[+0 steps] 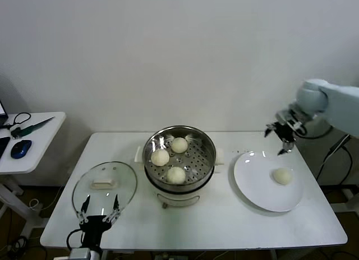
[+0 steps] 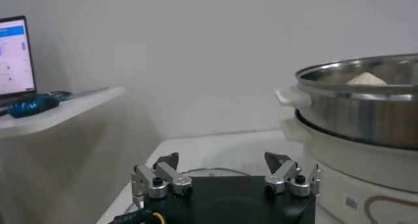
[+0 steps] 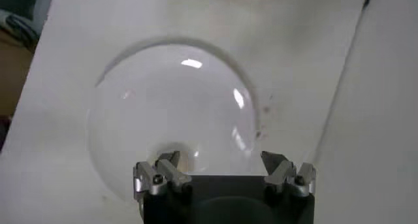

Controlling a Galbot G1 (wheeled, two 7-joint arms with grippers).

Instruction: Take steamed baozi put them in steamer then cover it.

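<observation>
The steel steamer (image 1: 211, 152) stands at the table's middle with three baozi on its perforated tray: one at the back (image 1: 179, 144), one at the left (image 1: 160, 157), one at the front (image 1: 176, 175). A fourth baozi (image 1: 282, 176) lies on the white plate (image 1: 255, 187) to the right. My right gripper (image 1: 279, 140) is open and empty, held above the plate's far edge; its wrist view looks down on the plate (image 3: 170, 108) past the gripper (image 3: 222, 160). My left gripper (image 1: 100, 210) is open and idle at the front left, by the glass lid (image 1: 126, 184).
In the left wrist view the left gripper (image 2: 222, 163) faces the wall, with the steamer to the right and one baozi top (image 2: 366, 79) above the rim. A side table (image 1: 33, 139) with a blue mouse (image 1: 21, 148) and cables stands to the left. A wall is close behind.
</observation>
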